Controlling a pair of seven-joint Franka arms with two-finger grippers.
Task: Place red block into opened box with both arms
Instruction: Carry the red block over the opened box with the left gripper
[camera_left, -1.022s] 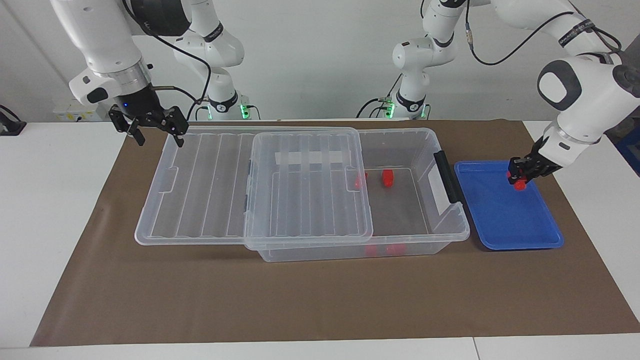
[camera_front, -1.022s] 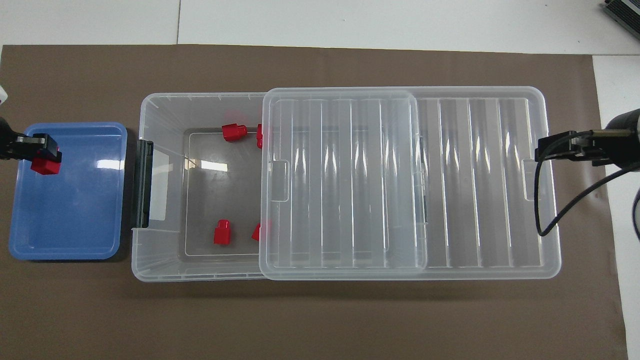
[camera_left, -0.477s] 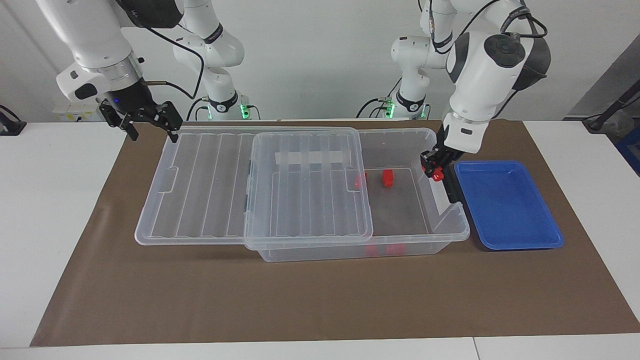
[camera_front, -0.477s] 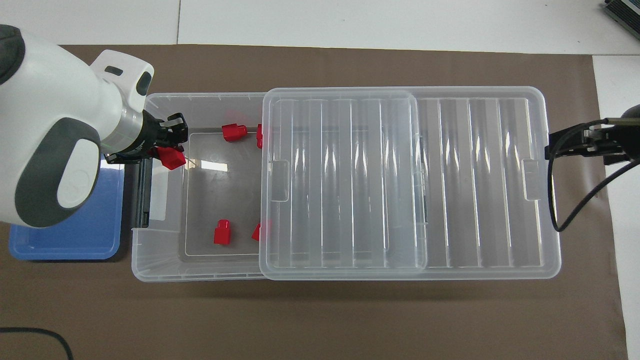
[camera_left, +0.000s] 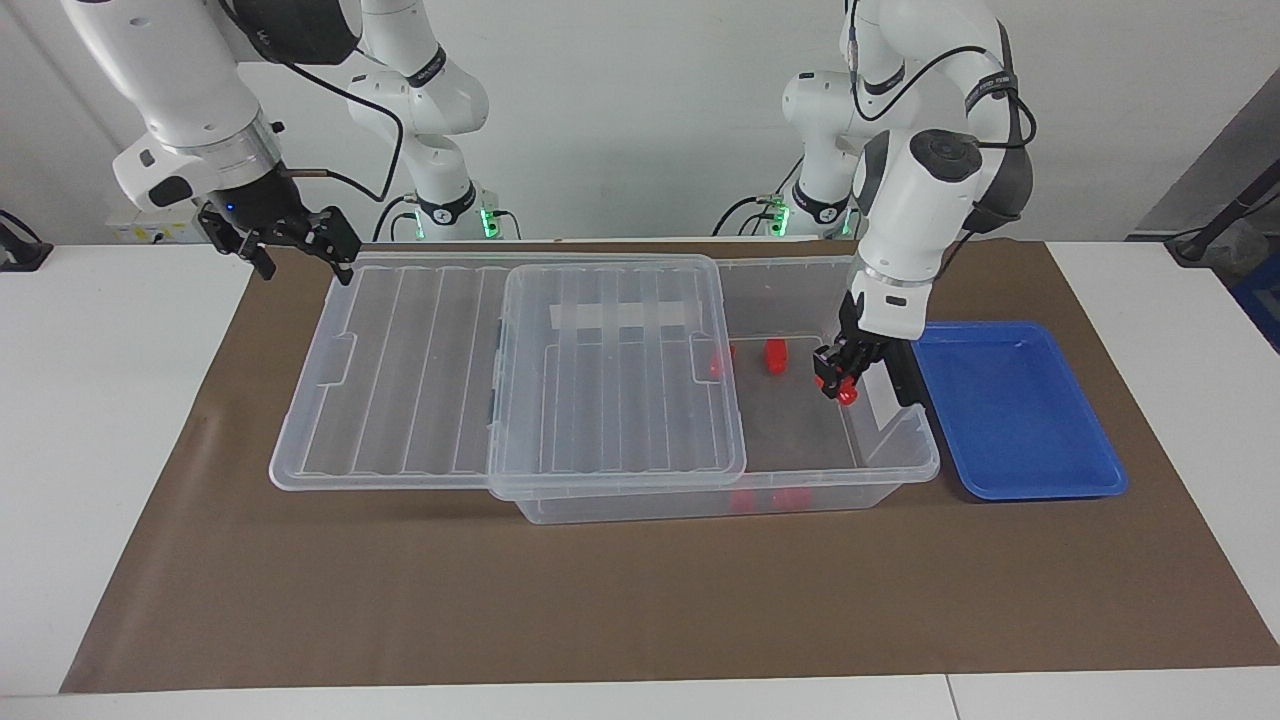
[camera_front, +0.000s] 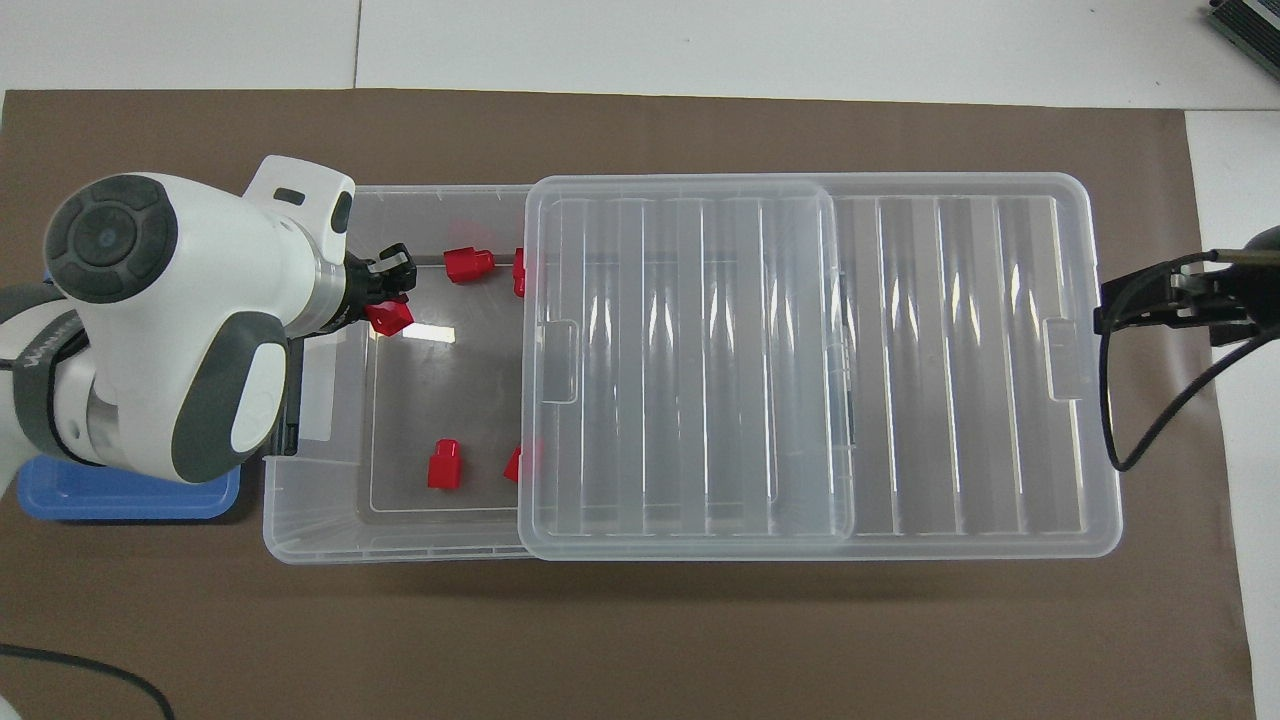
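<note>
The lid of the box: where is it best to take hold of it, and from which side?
Probably the short edge of the lid, by its small tab, approached from the right arm's end: that end overhangs the box, free and thin.

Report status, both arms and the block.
Left tool shut on red block, inside the box. Right tool open, waiting over the slid-back lid. Nothing in the way.

The left gripper, clamped on the red block, swings from the blue tray over the handle into the open end of the box.
</note>
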